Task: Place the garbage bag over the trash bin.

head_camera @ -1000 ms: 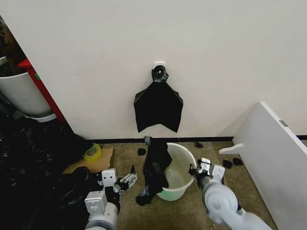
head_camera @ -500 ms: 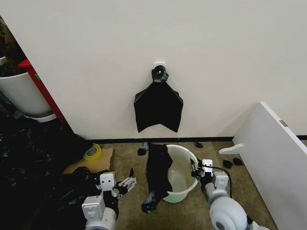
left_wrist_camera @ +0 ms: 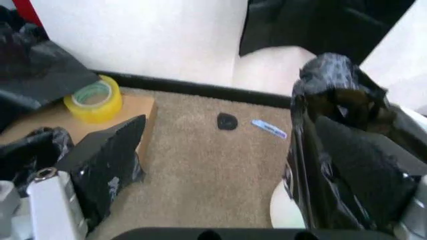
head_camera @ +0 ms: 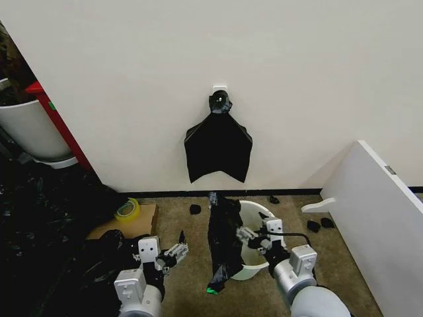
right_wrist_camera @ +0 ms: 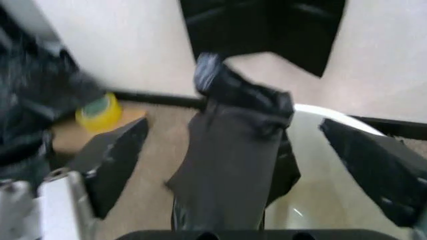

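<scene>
Partly hidden by the garbage bag (head_camera: 223,241), the trash bin (head_camera: 259,264) meets the right tool (head_camera: 252,238), fingers apart

The head camera looks down from high up toward the wall, taking in the carpet, both arms at the bottom edge, and the trash bin (head_camera: 254,247) with the garbage bag (head_camera: 223,241) draped over its left rim. The left wrist camera sits well above the carpet, facing the wall; the yellow tape roll (left_wrist_camera: 94,98) lies on one side and the garbage bag on the other. The right wrist camera faces the same wall from close behind the bin, sharing bag, tape and baseboard.
</scene>
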Robot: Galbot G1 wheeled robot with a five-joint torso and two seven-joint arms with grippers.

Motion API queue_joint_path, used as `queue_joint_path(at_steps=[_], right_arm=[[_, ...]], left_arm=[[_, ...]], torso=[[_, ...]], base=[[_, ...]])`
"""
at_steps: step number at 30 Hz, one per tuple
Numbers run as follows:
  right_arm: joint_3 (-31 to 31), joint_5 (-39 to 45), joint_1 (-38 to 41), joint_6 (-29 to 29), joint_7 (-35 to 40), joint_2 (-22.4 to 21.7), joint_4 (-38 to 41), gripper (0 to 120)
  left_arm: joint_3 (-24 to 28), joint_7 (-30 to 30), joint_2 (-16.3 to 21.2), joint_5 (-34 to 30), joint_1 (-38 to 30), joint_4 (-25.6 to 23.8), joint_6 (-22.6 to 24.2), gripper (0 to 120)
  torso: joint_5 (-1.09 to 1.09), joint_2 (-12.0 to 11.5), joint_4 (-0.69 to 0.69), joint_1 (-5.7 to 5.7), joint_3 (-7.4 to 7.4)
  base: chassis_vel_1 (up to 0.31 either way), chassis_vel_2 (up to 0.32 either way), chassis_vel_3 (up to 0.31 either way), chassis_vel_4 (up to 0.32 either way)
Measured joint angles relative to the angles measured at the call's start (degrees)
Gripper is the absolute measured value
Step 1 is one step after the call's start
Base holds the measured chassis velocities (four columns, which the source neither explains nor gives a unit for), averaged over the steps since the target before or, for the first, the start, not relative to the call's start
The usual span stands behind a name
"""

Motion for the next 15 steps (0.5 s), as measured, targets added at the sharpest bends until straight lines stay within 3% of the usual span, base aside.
queue_joint_path(at_steps=[5,11,15], right_arm=[[-2.35,-1.97,2.86,-6.07,1.22,1.03,-2.75,83],[-2.91,-1.64,4.07,-7.76,1.58,1.52,-4.15,67],[-3.17,-0.96,4.94,-8.42,1.82,2.16,-5.42,47]], left_arm=[[-0.97,0.27,0.26,-1.19,-2.8,1.48,0.25,100],[-1.43,0.31,0.56,-1.65,-4.05,2.91,0.29,100],[-1.09,0.43,-0.05,-1.7,-5.19,4.5,0.29,100]], torso=[[0.0,0.0,-0.01,0.0,0.01],[0.0,0.0,-0.01,0.0,0.01],[0.0,0.0,0.0,0.0,0.01]], base=[[0.0,0.0,0.0,0.0],[0.0,0.0,0.0,0.0],[0.0,0.0,0.0,0.0]])
